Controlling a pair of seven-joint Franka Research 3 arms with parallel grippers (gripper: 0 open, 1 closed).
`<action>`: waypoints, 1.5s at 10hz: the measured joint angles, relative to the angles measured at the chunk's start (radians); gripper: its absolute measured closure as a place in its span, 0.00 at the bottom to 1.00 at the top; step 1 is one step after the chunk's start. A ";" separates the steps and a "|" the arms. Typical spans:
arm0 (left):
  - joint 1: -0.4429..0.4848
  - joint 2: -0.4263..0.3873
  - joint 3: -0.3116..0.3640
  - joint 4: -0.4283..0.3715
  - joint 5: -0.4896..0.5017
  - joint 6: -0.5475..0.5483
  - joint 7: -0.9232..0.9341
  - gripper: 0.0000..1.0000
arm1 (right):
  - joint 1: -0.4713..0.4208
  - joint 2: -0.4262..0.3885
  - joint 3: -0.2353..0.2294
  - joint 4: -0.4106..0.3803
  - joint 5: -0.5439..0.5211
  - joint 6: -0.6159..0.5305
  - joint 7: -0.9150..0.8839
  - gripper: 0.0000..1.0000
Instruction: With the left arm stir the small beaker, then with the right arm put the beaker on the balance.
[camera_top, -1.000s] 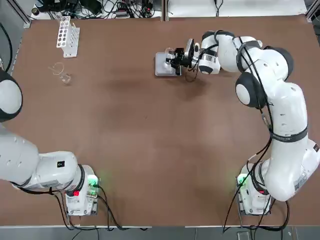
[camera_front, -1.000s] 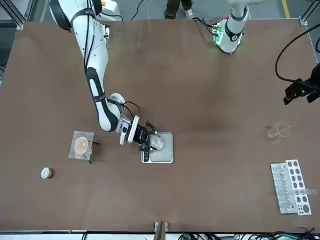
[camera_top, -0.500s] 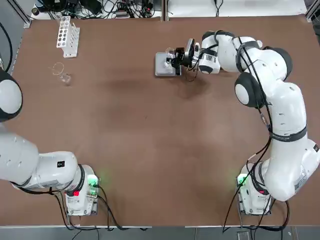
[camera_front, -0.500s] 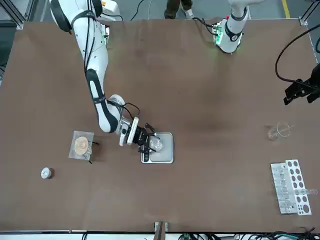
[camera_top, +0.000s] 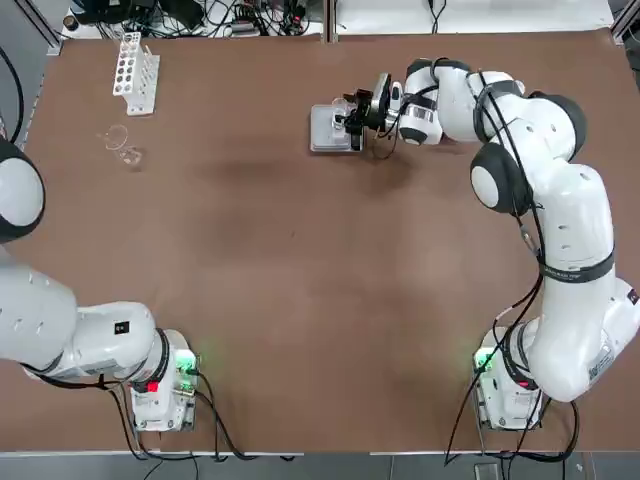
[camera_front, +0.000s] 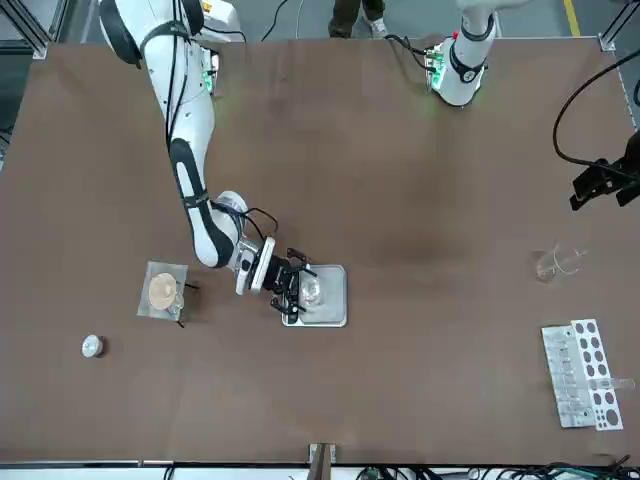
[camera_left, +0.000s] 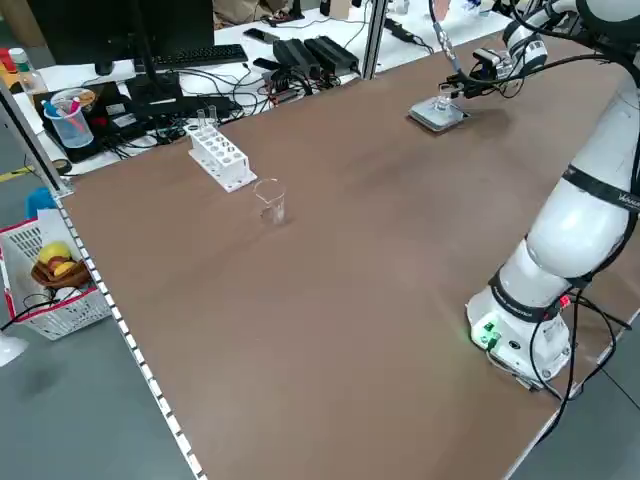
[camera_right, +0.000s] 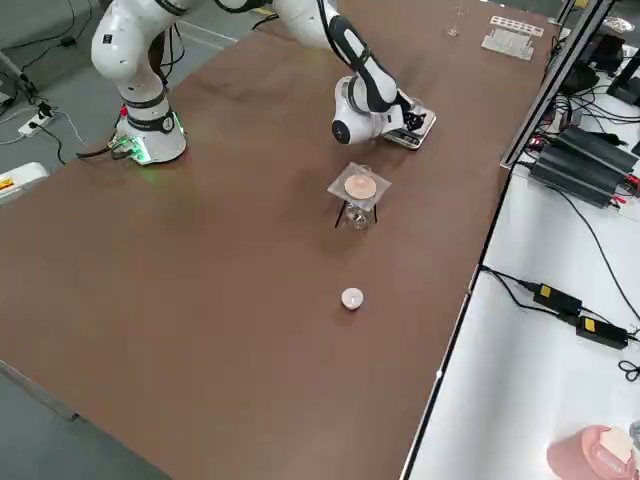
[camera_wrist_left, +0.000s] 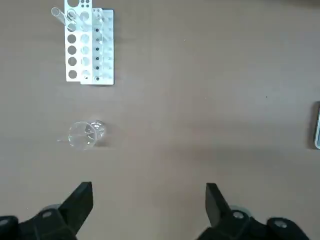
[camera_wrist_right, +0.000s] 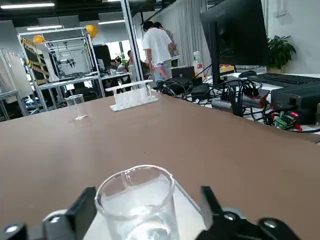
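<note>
Right wrist view: right claw (camera_wrist_right: 150, 212) spread wide, gripping nothing; small beaker (camera_wrist_right: 140, 207) standing between its fingers, on balance (camera_wrist_right: 190, 215); right arm nearer by far; straight back away from beaker looks like next move; left claw (camera_wrist_left: 149, 200) open, empty, well apart.

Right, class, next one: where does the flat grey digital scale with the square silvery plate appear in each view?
Top: upper middle; the flat grey scale.
Front: centre, below middle.
Left side: upper right.
Right side: upper, right of centre, partly hidden.
Left wrist: a sliver at the right edge.
Right wrist: bottom middle, behind the clear glass beaker, between the right claw's parted fingers.
Shared landmark: white test tube rack.
</note>
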 joint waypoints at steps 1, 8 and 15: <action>0.000 0.000 0.000 0.000 0.000 0.000 0.000 0.00 | 0.000 0.000 0.000 0.000 0.000 0.000 0.000 0.00; 0.000 0.000 0.000 0.000 0.000 0.000 0.000 0.00 | 0.000 -0.026 0.003 -0.043 0.000 0.009 0.015 0.00; -0.001 0.000 -0.003 0.005 -0.002 0.000 0.002 0.00 | -0.011 -0.190 0.006 -0.114 -0.054 0.122 0.075 0.00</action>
